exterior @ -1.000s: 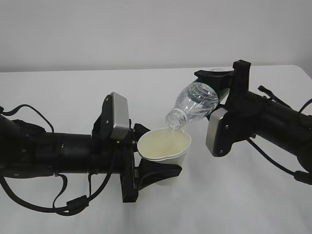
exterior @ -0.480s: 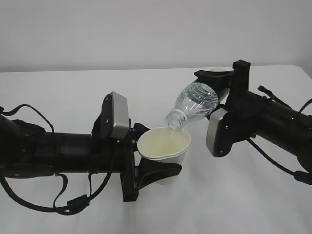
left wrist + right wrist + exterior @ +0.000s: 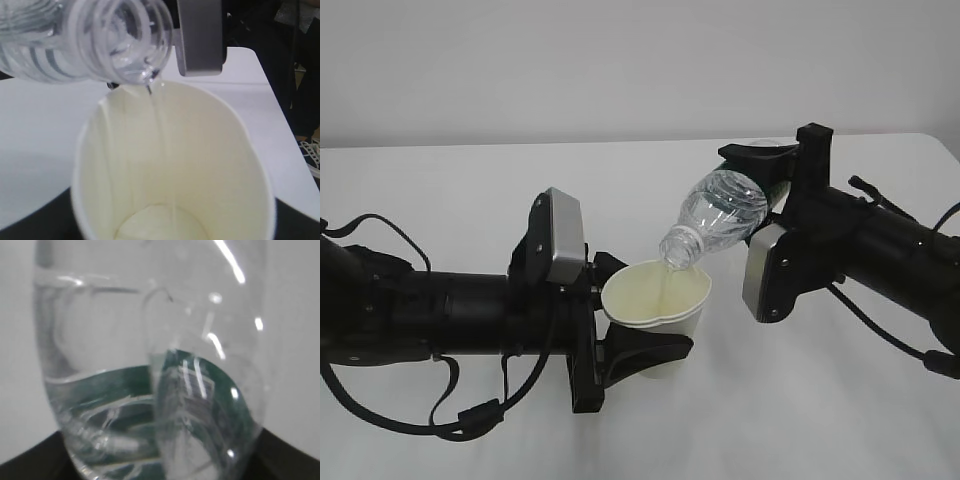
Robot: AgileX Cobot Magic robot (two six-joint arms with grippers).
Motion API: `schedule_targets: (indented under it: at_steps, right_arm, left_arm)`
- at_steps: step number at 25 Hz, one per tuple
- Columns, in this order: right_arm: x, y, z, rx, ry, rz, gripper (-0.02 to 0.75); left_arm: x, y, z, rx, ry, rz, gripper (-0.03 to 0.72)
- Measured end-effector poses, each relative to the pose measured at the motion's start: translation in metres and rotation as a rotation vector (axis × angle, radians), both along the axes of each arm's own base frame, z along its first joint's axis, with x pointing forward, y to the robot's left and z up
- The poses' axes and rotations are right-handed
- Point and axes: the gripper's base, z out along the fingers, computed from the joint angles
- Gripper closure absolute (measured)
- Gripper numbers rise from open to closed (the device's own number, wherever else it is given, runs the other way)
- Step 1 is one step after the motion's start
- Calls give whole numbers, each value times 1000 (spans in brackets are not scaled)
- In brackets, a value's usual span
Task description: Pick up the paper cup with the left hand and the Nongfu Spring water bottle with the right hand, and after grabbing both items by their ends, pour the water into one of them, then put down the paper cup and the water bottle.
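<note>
While water (image 3: 150, 92) trickles from bottle (image 3: 720, 215) into paper cup (image 3: 660, 300), left fingers (image 3: 655, 350) clasp cup's middle, right fingers (image 3: 760, 160) hold bottle's hidden end.

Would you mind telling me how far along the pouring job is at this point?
Done: both items are picked up, the left gripper holding the paper cup, the right gripper the water bottle. In hand: the bottle is tilted, mouth over the cup, a thin stream of water running in. Left: finish pouring and set both down on the table.
</note>
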Motion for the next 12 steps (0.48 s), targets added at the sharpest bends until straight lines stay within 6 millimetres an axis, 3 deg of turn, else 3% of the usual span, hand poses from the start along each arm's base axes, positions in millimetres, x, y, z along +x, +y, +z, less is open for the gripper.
schedule_targets:
  at_steps: [12]
  right_arm:
    - [0,0,0,-1,-1,0,269]
  left_arm:
    - [0,0,0,0,0,0,241]
